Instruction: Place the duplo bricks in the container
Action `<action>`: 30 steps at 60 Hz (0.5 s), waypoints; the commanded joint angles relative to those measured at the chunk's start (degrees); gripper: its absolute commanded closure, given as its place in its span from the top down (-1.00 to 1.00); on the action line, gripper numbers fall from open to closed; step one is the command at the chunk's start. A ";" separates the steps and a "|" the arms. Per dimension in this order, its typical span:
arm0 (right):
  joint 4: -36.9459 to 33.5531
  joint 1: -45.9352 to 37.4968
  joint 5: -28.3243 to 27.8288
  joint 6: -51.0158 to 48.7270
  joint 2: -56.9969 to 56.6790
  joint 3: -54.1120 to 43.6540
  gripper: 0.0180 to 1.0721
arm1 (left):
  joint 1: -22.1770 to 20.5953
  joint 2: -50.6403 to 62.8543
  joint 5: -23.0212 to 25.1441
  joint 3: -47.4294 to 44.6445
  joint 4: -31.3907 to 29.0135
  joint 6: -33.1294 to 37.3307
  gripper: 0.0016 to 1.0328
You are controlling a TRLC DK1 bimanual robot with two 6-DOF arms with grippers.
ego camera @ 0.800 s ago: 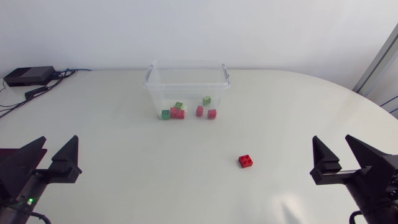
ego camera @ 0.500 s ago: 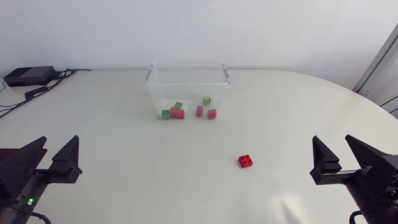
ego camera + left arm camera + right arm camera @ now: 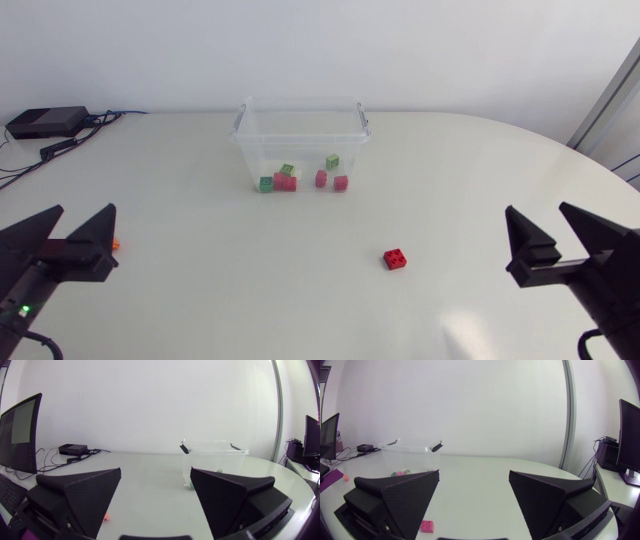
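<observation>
Red brick (image 3: 395,259) lies loose on the table (image 3: 220,300), well in front of the container (image 3: 245,140) and toward the right arm's side. Container is clear, at the table's far middle, open top, with red and green bricks (image 3: 285,182) on its floor near the front wall. Small orange brick (image 3: 116,241) sits just beside the left gripper (image 3: 78,215). Left gripper is spread wide, empty, at the near left edge. Right gripper (image 3: 540,215) is also spread wide, empty, at the near right edge, well apart from the red brick. Black box (image 3: 45,122) with cables at the far left corner.
</observation>
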 commanded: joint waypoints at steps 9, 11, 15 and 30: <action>-2.03 0.75 -0.17 -0.23 15.65 13.04 0.92 | -0.19 12.72 0.07 15.73 -4.70 -2.81 0.86; -2.38 1.19 -0.17 0.03 17.41 14.54 0.92 | -0.19 14.66 0.07 17.93 -5.66 -3.51 0.86; -3.34 1.89 0.27 0.47 21.01 17.18 0.92 | -0.19 19.58 0.07 23.03 -8.48 -4.30 0.86; -10.81 1.98 0.36 3.11 34.02 27.02 0.92 | 4.21 48.85 -0.10 48.52 -27.20 -3.07 0.75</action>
